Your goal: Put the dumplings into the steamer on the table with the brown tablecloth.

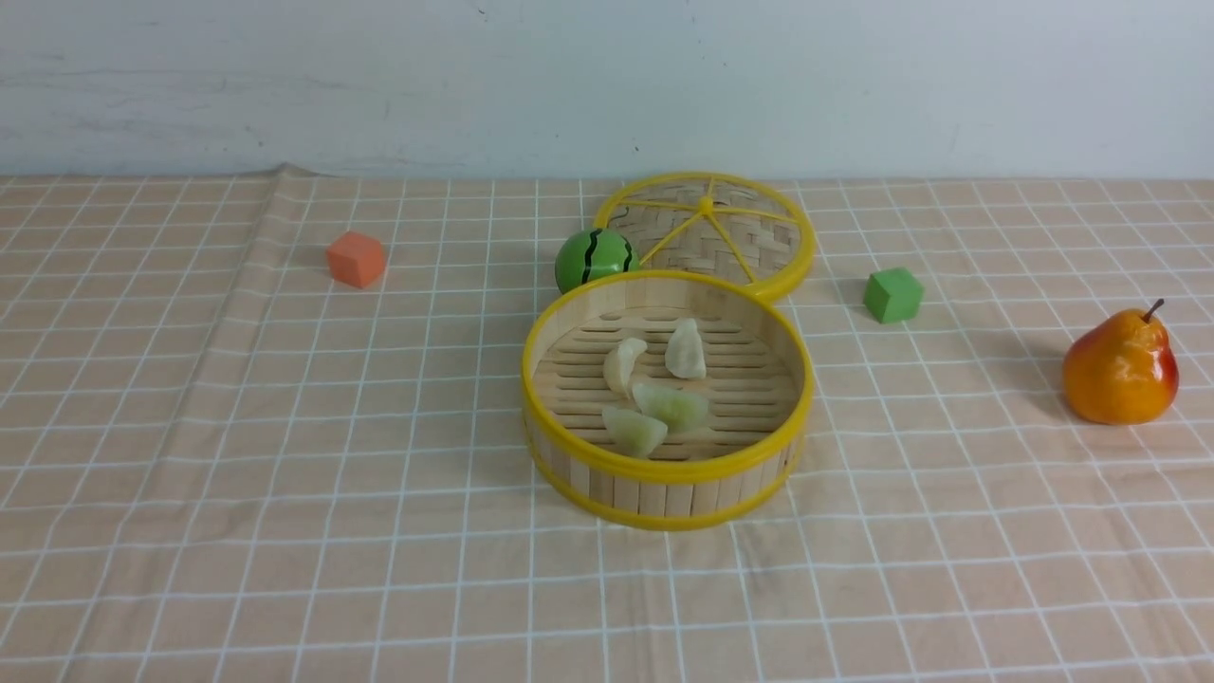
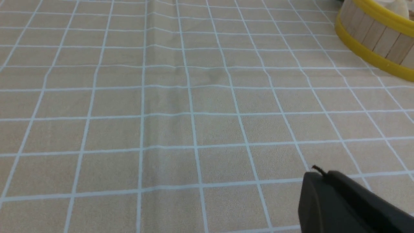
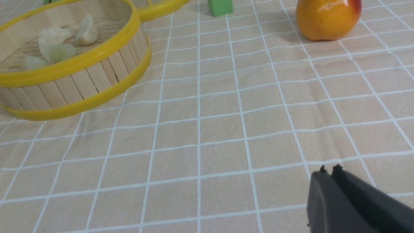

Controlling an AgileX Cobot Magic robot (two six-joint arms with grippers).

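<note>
Four dumplings (image 1: 656, 394): all lie on the slatted floor of the steamer (image 1: 667, 474), two pale ones toward the back, two greenish ones touching toward the front; none is left on the cloth.
Steamer: upright near the middle of the tabletop (image 1: 190, 474), on the brown tablecloth (image 1: 285, 569), uncovered.
Lid (image 1: 740, 232): flat behind the steamer, its rim just beside the steamer's back edge.
Neighbours: watermelon ball (image 1: 595, 258) close behind the steamer, orange cube (image 1: 357, 258) far left, green cube (image 1: 892, 294) and pear (image 1: 1120, 367) to the right, all but the ball well apart from the basket.
Left hand (image 2: 318, 171): clenched and empty, low over bare cloth, the steamer wall off to one side.
Right hand (image 3: 329, 171): fingertips pressed together with nothing between them, as far as this corner of the view shows; steamer, green cube and pear ahead of it.
Progress: loading looks finished.
Risk: either arm swinging low past the basket could clip the yellow rim and shove or tip it, spilling dumplings.
Risk: a hand dragging on the wrinkled cloth could tug it and shift the steamer or roll the ball.
</note>
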